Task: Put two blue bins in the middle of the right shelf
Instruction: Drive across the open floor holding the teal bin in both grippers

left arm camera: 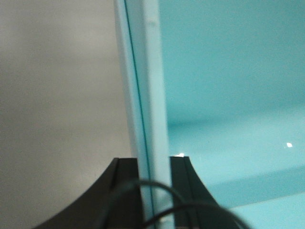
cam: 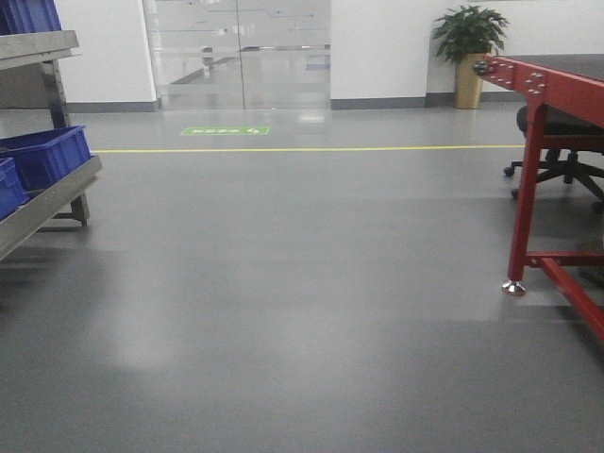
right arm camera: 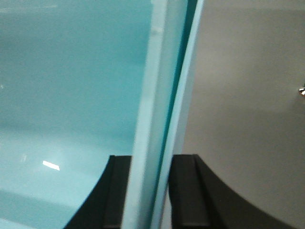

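Note:
A blue bin fills both wrist views and looks pale teal up close. My left gripper (left arm camera: 152, 160) is shut on its upright side wall (left arm camera: 145, 71), one black finger outside and one inside, with the bin's inside (left arm camera: 228, 71) to the right. My right gripper (right arm camera: 150, 157) is shut on the opposite wall (right arm camera: 159, 71), with the bin's inside (right arm camera: 71, 71) to the left. Grey floor lies beyond both walls. The front view shows neither the grippers nor the held bin. More blue bins (cam: 47, 156) sit on a grey shelf (cam: 57, 193) at the left. The right shelf is out of view.
A red-framed table (cam: 528, 170) stands at the right with a black office chair (cam: 566, 160) behind it. A yellow floor line (cam: 311, 149) crosses ahead. Glass doors (cam: 241, 52) and a potted plant (cam: 469, 47) are at the far wall. Grey floor stretches between.

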Robot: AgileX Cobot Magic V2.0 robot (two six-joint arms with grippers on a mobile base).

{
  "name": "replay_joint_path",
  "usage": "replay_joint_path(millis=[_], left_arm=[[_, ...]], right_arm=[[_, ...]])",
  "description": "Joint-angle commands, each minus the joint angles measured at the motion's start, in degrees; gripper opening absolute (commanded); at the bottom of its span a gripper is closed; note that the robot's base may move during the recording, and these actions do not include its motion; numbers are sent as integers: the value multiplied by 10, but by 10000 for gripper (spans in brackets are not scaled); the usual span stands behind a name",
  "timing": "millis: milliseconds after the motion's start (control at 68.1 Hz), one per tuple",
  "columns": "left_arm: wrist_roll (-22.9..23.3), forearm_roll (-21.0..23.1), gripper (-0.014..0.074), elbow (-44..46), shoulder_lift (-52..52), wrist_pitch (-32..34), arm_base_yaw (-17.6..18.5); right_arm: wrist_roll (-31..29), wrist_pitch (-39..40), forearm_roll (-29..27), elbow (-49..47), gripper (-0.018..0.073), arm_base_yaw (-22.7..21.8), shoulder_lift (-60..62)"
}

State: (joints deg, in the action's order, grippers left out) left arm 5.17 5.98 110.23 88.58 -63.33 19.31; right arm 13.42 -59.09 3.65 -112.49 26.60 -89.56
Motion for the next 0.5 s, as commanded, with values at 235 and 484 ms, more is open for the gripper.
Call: replay_joint_path(millis=[235, 484], left_arm=[[-5, 41, -111, 13, -13, 48, 4], [-5, 41, -111, 13, -13, 48, 4]], right_arm=[[6, 45, -3, -9, -155, -1, 7], [6, 45, -3, -9, -155, -1, 7]])
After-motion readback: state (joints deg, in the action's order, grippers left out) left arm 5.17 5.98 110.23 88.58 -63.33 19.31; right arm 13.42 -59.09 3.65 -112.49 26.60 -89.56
